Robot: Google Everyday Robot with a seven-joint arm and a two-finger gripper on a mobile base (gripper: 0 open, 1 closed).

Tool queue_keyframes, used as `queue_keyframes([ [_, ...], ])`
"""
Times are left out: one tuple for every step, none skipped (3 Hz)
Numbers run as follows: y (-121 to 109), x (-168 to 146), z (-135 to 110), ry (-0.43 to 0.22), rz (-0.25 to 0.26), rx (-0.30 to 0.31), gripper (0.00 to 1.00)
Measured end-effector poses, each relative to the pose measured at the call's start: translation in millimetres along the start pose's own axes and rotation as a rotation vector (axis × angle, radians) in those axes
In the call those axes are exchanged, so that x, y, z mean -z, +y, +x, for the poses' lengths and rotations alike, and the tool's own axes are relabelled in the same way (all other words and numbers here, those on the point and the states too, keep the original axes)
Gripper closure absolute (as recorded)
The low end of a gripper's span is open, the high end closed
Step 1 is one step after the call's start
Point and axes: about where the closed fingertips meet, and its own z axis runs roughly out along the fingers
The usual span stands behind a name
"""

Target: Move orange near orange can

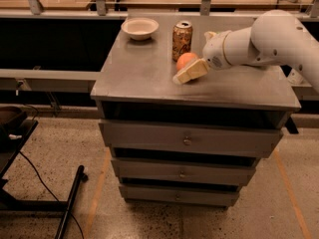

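Arm reaching in from right, tool (191, 71) low at orange (185, 59) beside orange can (182, 40), grip unclear

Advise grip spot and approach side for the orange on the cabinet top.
Grip the orange across its widest middle; it is round and smooth, so an off-centre hold may slip. Come from the near side or above: the orange can stands close behind it. The gripper sits right at its near side, low over the cabinet top.

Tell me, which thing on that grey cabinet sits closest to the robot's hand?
The round, bright orange fruit, right beside the cream hand; the tall gold-orange drink can stands just behind it, the pale round bowl farther away.
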Motion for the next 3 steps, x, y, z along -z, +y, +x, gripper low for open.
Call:
queue_keyframes([
  [-7, 5, -1, -0.072, -0.01, -0.015, 0.0],
  [-9, 6, -1, -0.058, 0.0, -0.012, 0.0],
  [-37, 42, 13, -0.027, 0.074, -0.06, 0.0],
])
